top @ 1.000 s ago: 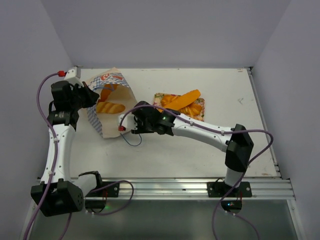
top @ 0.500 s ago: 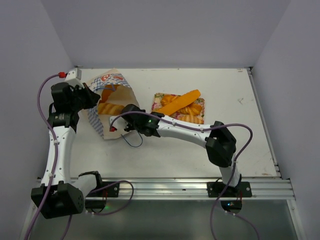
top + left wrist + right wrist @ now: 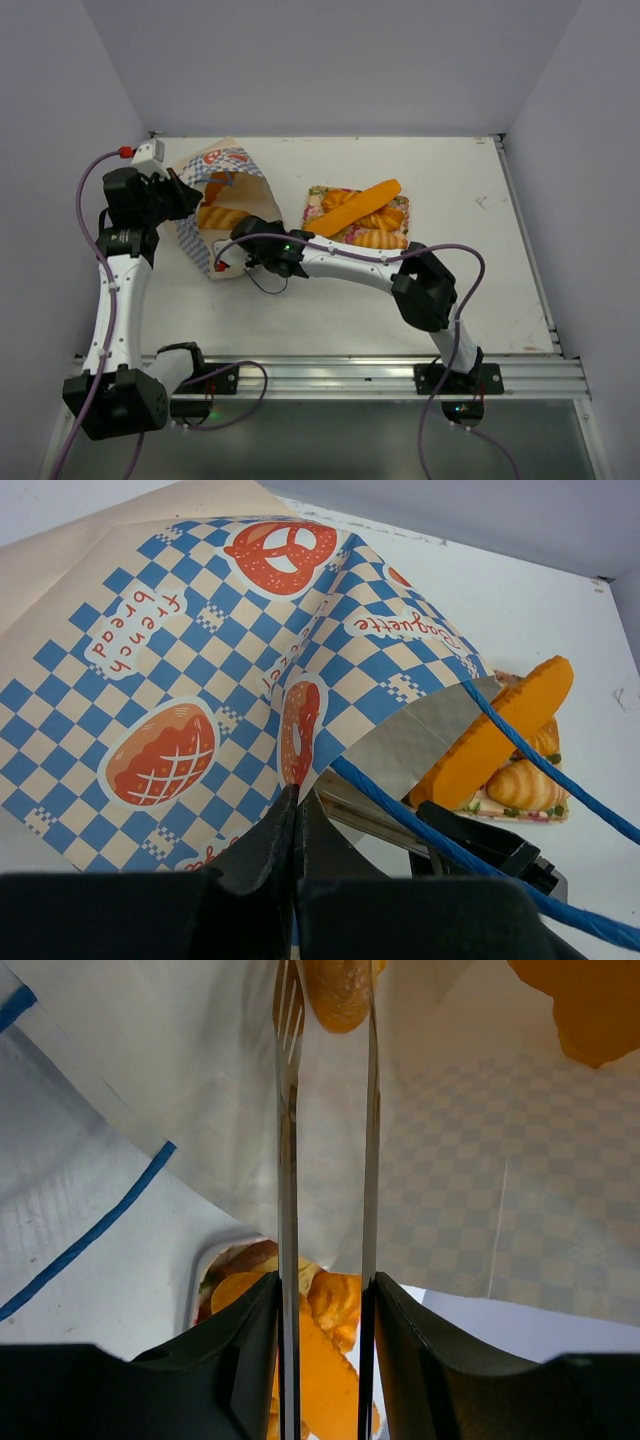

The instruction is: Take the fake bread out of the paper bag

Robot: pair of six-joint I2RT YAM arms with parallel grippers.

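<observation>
The paper bag lies on its side at the left, its mouth facing right. My left gripper is shut on the bag's upper rim, its jaws pinching the checkered paper. A golden loaf of fake bread shows inside the mouth. My right gripper reaches into the bag. In the right wrist view its long metal fingers stand apart, open, with a loaf end between the tips. Another orange piece lies deeper in the bag.
A floral tray right of the bag holds several breads, among them a long orange stick. The bag's blue cord handle hangs across the left wrist view. A loose cord loop lies in front of the bag.
My right arm has swung left and pushed its fingers into the bag's mouth, its jaws widening slightly. The left gripper has kept its hold on the rim.
</observation>
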